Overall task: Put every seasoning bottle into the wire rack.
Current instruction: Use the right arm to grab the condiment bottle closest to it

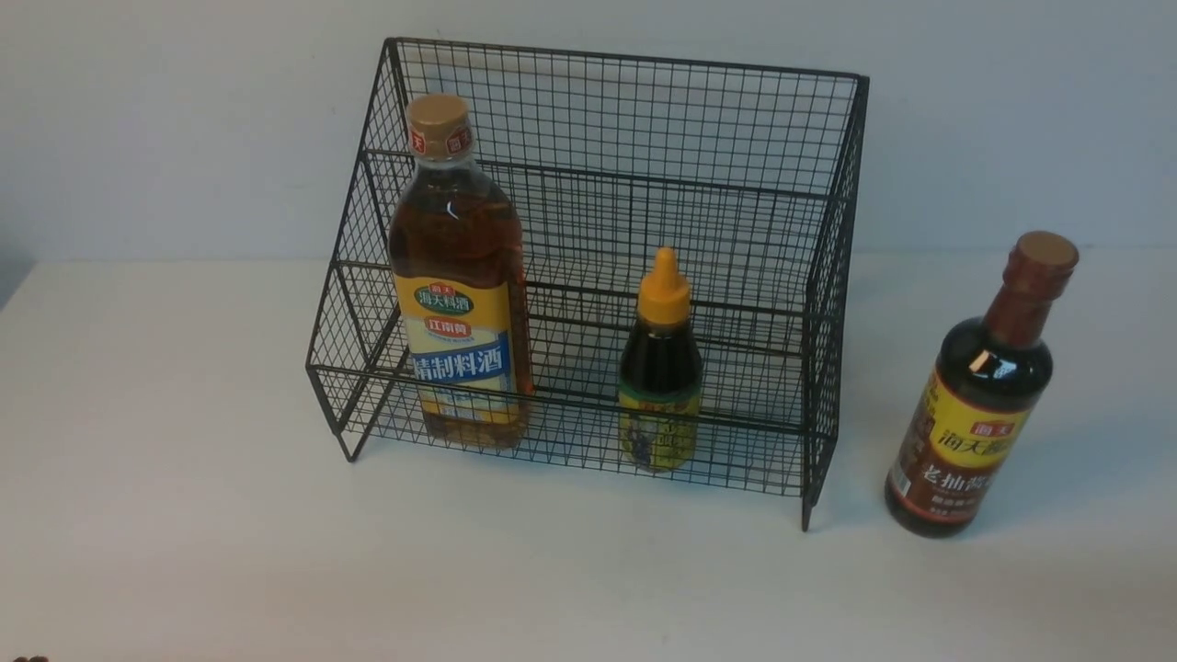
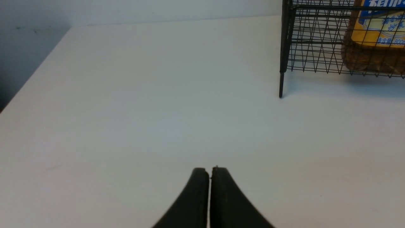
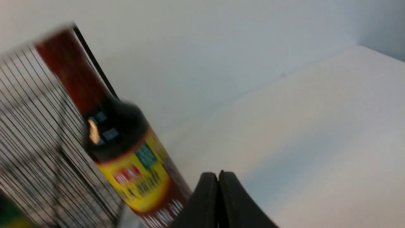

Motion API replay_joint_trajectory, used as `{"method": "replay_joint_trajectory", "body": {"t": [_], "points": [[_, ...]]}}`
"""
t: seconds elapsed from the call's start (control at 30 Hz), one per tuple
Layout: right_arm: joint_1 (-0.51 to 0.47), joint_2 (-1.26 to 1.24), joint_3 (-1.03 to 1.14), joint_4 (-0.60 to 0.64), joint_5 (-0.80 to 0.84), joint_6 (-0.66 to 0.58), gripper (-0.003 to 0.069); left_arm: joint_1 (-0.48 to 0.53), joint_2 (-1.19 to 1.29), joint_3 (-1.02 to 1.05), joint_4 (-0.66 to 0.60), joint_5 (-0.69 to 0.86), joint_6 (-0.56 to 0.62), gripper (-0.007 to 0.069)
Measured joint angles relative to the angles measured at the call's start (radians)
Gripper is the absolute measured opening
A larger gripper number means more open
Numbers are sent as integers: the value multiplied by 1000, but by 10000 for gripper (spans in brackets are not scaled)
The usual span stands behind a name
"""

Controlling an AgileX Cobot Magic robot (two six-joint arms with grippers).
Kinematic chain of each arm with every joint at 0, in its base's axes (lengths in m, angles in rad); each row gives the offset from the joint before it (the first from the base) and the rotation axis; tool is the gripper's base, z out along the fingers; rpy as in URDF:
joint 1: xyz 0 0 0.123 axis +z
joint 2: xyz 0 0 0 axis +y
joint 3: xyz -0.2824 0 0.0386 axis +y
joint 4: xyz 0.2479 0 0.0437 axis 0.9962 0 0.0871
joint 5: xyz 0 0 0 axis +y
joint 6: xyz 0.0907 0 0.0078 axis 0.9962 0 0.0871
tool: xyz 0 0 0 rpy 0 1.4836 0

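- 3 seasoning bottles are counted in the front view: 1 amber bottle (image 1: pixel 460 276), 1 squeeze bottle (image 1: pixel 660 368) and 1 dark bottle (image 1: pixel 979 405).
- 2 of them are stood inside the wire rack (image 1: pixel 644 119); 1 is stood outside it.
- 1 wire rack is present. It is built of black grid with stepped tiers, sloping sides and a tall mesh back, and is set on short legs on the white table (image 1: pixel 184 478) in front of a pale wall (image 1: pixel 138 119).
- The amber bottle, large, tan-capped and yellow-blue labelled, is stood upright on the lowest tier at the rack's left end.
- The squeeze bottle, small and dark with an orange nozzle, is stood upright on the same tier, right of centre and apart from the amber bottle.
- The dark bottle, tall, brown-capped and yellow-red labelled, is stood on the table near the rack's right side, with a gap between them.
- 2 grippers are shown, each in its own wrist view only.
- The left gripper (image 2: pixel 209 172) is seen with its fingers pressed together and nothing held, above bare table and well apart from the rack's front corner leg.
- The right gripper (image 3: pixel 218 177) is likewise seen with its fingers together and nothing held. The dark bottle is seen near it, in front of the rack mesh; that view is blurred.
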Motion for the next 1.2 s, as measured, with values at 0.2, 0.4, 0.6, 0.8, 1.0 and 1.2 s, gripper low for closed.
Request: {"method": "replay_joint_trajectory", "body": {"t": [0.2,0.4,0.6,0.8,1.0,1.2], "points": [[0,0,0,142,-110,21,-13,0,0,0,0,0,0,-5],[0,0,0,172,-229,84,-13,0,0,0,0,0,0,-5],[13,24,-184,18,-118,155,-13,0,0,0,0,0,0,-5],[94,322,-503,-185,271,26,-13,0,0,0,0,0,0,-5],[198,648,-715,-91,664,-258,-13,0,0,0,0,0,0,-5],[311,835,-740,159,668,-487,-13,0,0,0,0,0,0,-5]]}}
